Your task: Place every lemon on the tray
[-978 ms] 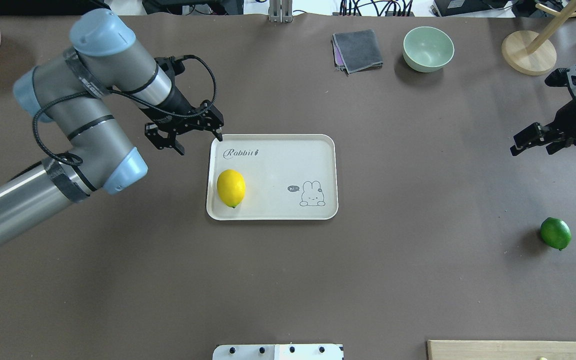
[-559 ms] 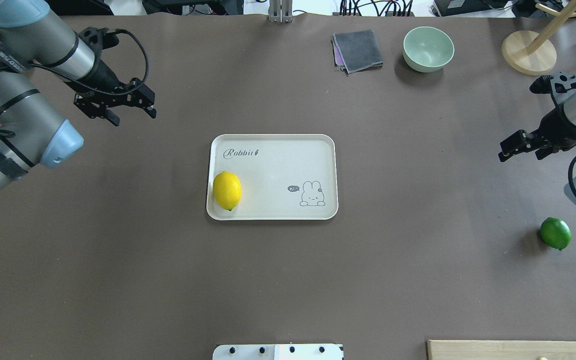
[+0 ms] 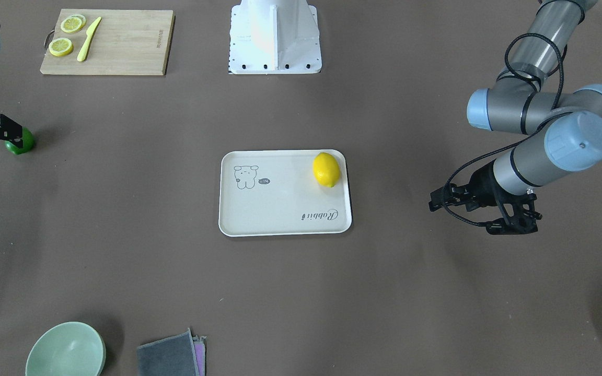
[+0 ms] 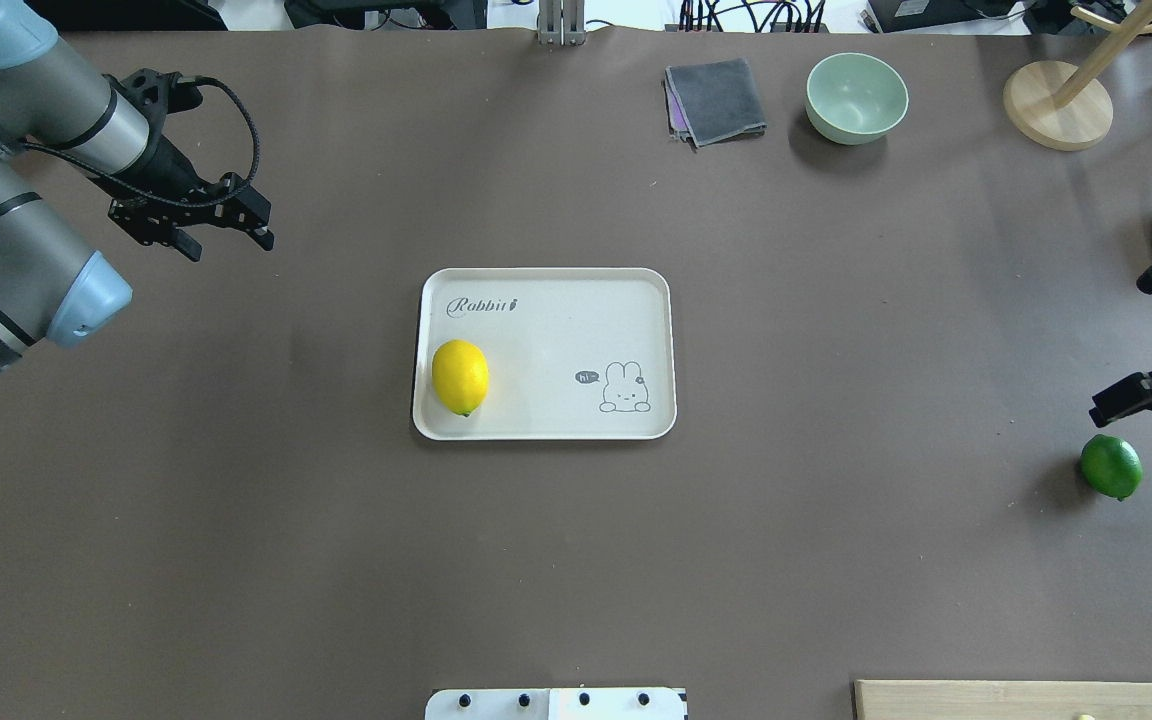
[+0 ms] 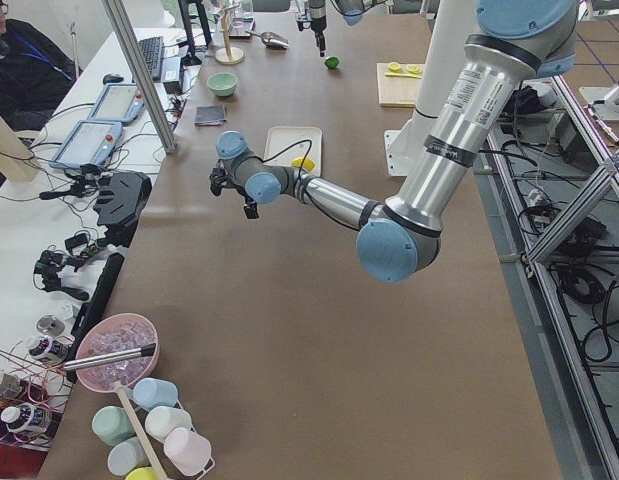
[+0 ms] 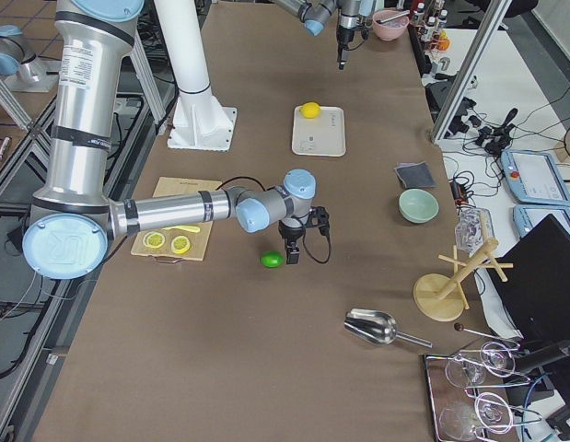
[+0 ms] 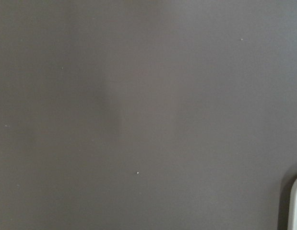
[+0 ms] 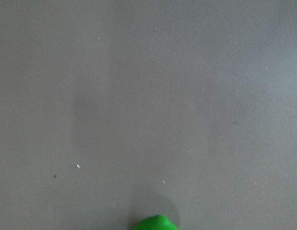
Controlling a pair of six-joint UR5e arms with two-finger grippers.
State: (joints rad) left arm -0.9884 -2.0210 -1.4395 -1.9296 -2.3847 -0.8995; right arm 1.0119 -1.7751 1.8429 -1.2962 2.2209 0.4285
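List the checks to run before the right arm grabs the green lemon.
1. Right pincer open: ok, its prongs stand apart in the front-facing view.
2. Right pincer centred over the glossy green oval lemon: not ok; it hangs beside it, and the lemon shows only at the wrist view's bottom edge.
3. Green lemon lying free on the brown table: ok.
4. Room on the cream rounded-rectangle tray: ok; the bright yellow oval lemon sits at one end.
5. Left pincer away from the tray: ok, open and empty.

Lemons: two (yellow lemon, green lemon)
Tray: one
Bowl: one
Cloth: one
Cutting board: one
Knife: one
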